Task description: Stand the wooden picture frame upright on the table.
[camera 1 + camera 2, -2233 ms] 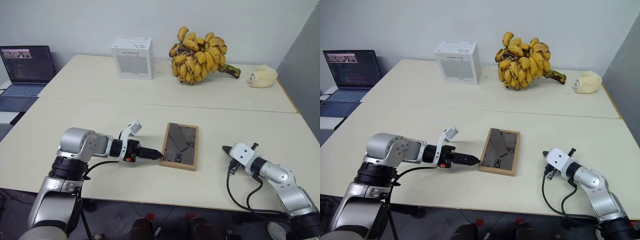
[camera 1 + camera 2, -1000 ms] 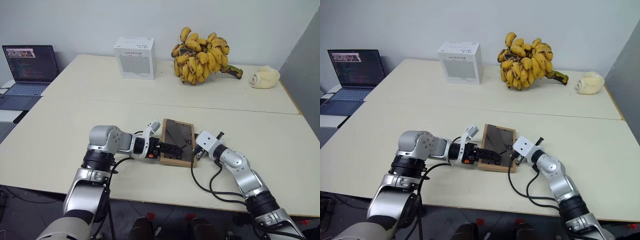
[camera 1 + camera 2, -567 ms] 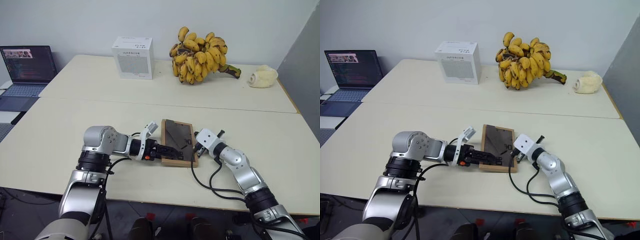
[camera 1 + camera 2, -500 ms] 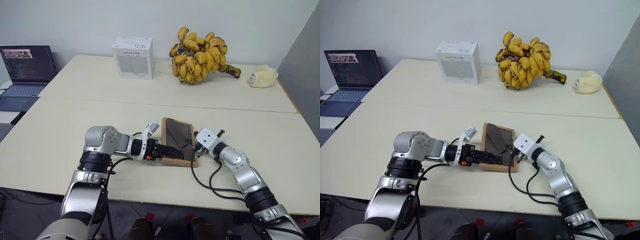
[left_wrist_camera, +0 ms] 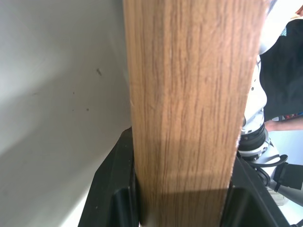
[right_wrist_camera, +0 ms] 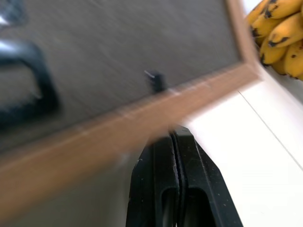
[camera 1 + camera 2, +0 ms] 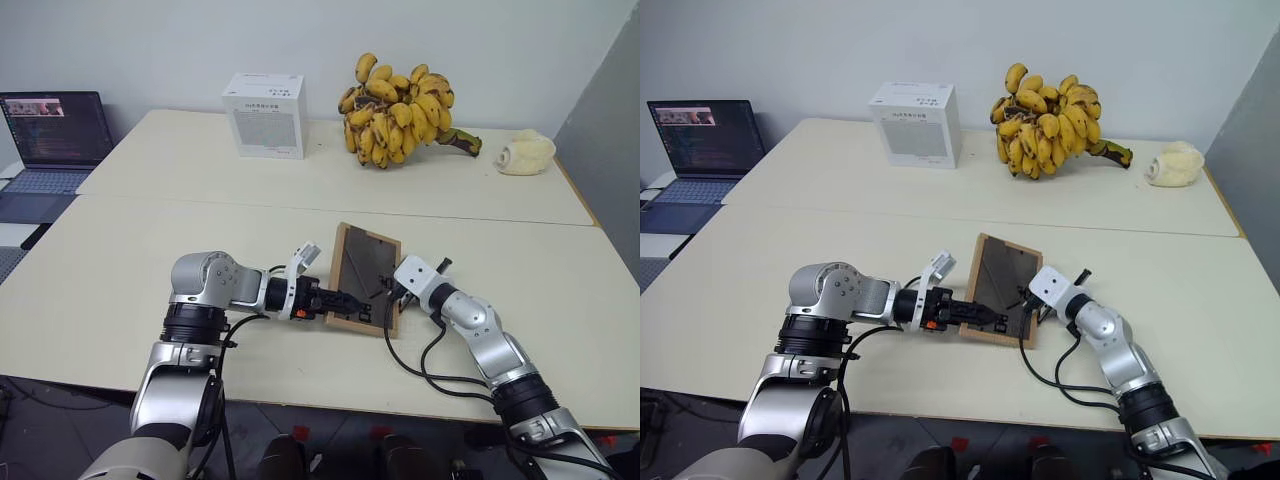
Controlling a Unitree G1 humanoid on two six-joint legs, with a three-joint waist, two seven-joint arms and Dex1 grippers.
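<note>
Frame (image 7: 362, 276) sits near the front of the table (image 7: 120, 260), tipped up on its near edge, dark back facing the robot, far edge off the tabletop. L gripper (image 7: 350, 301) is clamped on the near-left wood rail; left wrist view shows a finger each side of the rail, prob. to hold the low edge as a pivot. R gripper (image 7: 388, 293) has fingers pressed together, nothing held, tip at the right rail, likely levering that side up. Frame isn't upright yet.
</note>
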